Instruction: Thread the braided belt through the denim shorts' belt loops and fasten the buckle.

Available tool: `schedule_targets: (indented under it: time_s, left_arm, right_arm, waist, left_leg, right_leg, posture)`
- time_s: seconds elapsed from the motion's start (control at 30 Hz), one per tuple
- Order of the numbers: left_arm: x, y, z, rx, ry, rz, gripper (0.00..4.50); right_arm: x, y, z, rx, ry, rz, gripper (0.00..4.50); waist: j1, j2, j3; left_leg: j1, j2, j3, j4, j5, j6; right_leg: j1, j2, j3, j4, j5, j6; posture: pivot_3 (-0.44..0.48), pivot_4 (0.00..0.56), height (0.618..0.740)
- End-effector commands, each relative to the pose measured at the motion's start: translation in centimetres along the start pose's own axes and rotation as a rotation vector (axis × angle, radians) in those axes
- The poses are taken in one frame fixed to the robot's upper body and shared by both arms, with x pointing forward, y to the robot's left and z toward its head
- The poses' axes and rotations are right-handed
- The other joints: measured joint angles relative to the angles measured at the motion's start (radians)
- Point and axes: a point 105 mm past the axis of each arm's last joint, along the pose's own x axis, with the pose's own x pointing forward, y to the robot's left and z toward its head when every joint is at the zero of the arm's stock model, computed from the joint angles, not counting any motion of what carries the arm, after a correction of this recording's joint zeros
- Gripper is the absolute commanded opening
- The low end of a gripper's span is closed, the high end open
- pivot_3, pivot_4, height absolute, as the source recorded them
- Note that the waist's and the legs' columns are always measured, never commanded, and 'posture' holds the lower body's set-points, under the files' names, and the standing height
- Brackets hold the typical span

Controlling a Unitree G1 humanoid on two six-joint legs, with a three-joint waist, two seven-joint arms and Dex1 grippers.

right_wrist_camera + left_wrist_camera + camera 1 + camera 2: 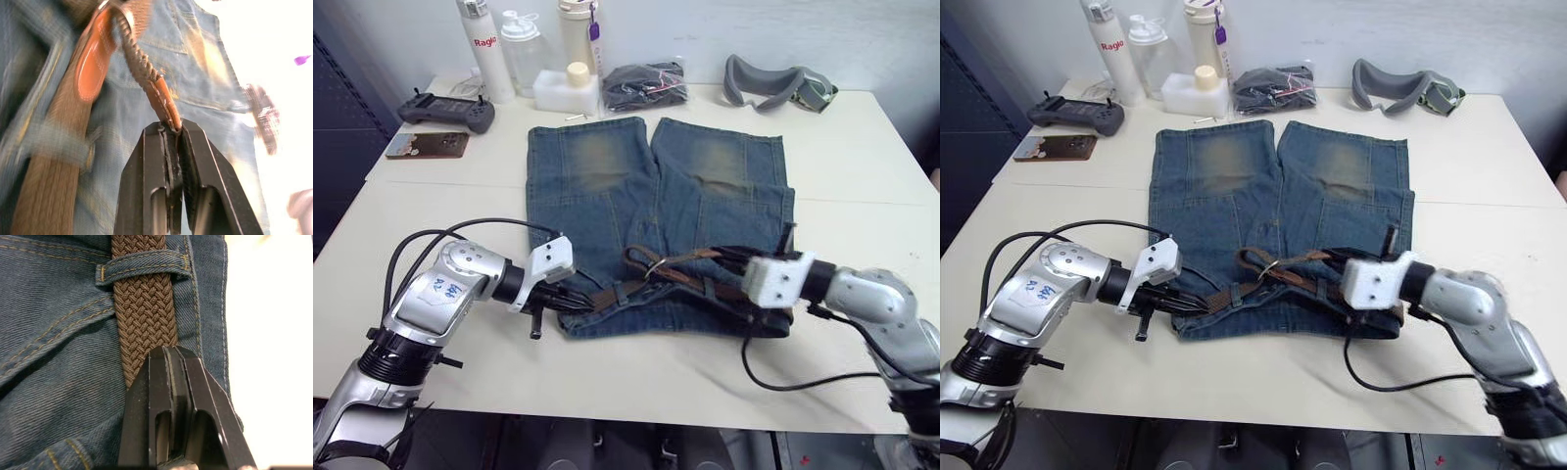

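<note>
Fingers (166, 382) of the left gripper (570, 297) are pressed together, pinching the braided belt (144, 308) just below a belt loop (142, 267) on the waistband. Left forearm lies low and nearly level over the table (862, 147), reaching inward toward the waist of the denim shorts (607, 186), which lie flat at the table's centre, legs pointing away from the robot. Right gripper (172, 128) is likewise clamped, nipping the belt's leather tip; its forearm reaches inward from the opposite side, also low. Belt runs along the near waistband, and a loose loop of it rises mid-waist around the buckle (653, 266).
</note>
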Motion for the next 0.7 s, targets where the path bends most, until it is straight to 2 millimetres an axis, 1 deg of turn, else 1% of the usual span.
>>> schedule_targets:
  time_s: [0.03, 0.1, 0.17, 0.27, 0.37, 0.43, 0.57, 0.63, 0.67, 0.7]
  left_arm:
    - [0.8, -1.2, -2.3, -0.067, 0.066, -0.052, 0.05]
    - [0.8, -1.4, -2.5, -0.07, 0.073, -0.061, 0.05]
    - [0.8, -1.5, -2.7, -0.072, 0.082, -0.067, 0.05]
    - [0.8, -1.7, -3.0, -0.072, 0.089, -0.069, 0.05]
    - [0.6, -1.9, -3.4, -0.075, 0.102, -0.069, 0.05]
    - [0.4, -1.9, -3.7, -0.075, 0.112, -0.067, 0.05]
    - [0.1, -1.9, -4.2, -0.042, 0.142, -0.058, 0.05]
    - [0.2, -2.0, -3.2, -0.014, 0.103, -0.067, 0.05]
    - [0.3, -2.0, -2.7, 0.003, 0.082, -0.073, 0.05]
    - [0.3, -2.0, -2.3, 0.021, 0.063, -0.079, 0.05]
  right_arm:
    - [-2.9, -0.1, -1.7, -0.111, 0.048, -0.049, 0.0]
    - [-4.3, 0.9, -3.0, -0.115, 0.09, -0.033, 0.0]
    - [-5.1, 2.2, -4.1, -0.095, 0.117, -0.014, 0.0]
    - [-5.7, 3.4, -4.9, -0.089, 0.135, 0.007, 0.0]
    - [-6.4, 4.2, -5.7, -0.083, 0.157, 0.011, 0.0]
    - [-6.7, 4.5, -6.1, -0.083, 0.169, 0.017, 0.0]
    - [-6.7, 5.0, -6.6, -0.029, 0.18, 0.018, 0.0]
    - [-6.2, 4.9, -6.5, 0.017, 0.167, 0.012, 0.0]
    - [-5.9, 5.0, -6.4, 0.037, 0.161, 0.02, 0.0]
    - [-5.7, 5.0, -6.2, 0.05, 0.15, 0.023, 0.0]
  waist:
    - [0.0, 0.0, 0.0]
    - [0.0, 0.001, 0.0]
    - [0.0, 0.0, -0.001]
    - [0.0, 0.001, -0.002]
    - [-0.002, 0.003, -0.004]
    - [-0.006, 0.004, -0.006]
    - [-0.013, 0.006, -0.011]
    - [-0.014, 0.009, -0.022]
    - [-0.014, 0.009, -0.026]
    - [-0.014, 0.01, -0.027]
  left_leg:
    - [0.0, 0.0, 0.0, 0.001, 0.0, 0.0]
    - [0.0, 0.0, 0.0, 0.005, -0.002, -0.001]
    - [0.0, 0.002, -0.001, 0.016, -0.009, -0.002]
    - [0.0, 0.002, -0.003, 0.027, -0.017, -0.005]
    - [0.0, 0.004, -0.003, 0.043, -0.028, -0.005]
    - [-0.001, 0.005, -0.004, 0.055, -0.036, -0.006]
    - [-0.005, 0.007, -0.007, 0.079, -0.054, -0.007]
    - [-0.012, 0.009, -0.009, 0.095, -0.063, -0.007]
    - [-0.021, 0.01, -0.009, 0.102, -0.067, -0.007]
    - [-0.026, 0.011, -0.009, 0.108, -0.069, -0.006]
  right_leg:
    - [0.0, 0.0, 0.0, 0.001, -0.001, 0.0]
    - [0.0, 0.0, 0.0, 0.006, -0.004, -0.002]
    - [0.0, -0.001, 0.0, 0.016, -0.012, -0.003]
    - [0.0, -0.001, 0.0, 0.027, -0.02, -0.005]
    - [0.0, -0.003, 0.001, 0.044, -0.032, -0.008]
    - [0.0, -0.003, 0.001, 0.054, -0.04, -0.008]
    - [-0.001, -0.004, 0.001, 0.074, -0.054, -0.012]
    - [-0.006, -0.003, 0.0, 0.086, -0.062, -0.012]
    - [-0.014, -0.003, 0.0, 0.093, -0.064, -0.012]
    - [-0.019, -0.003, 0.001, 0.099, -0.066, -0.011]
  posture:
    - [0.0, 0.15, 0.65]
    - [0.0, 0.15, 0.65]
    - [0.0, 0.15, 0.65]
    - [0.0, 0.15, 0.65]
    - [0.0, 0.15, 0.65]
    - [0.0, 0.15, 0.65]
    - [0.0, 0.15, 0.65]
    - [0.0, 0.15, 0.65]
    - [0.0, 0.15, 0.65]
    - [0.0, 0.15, 0.65]
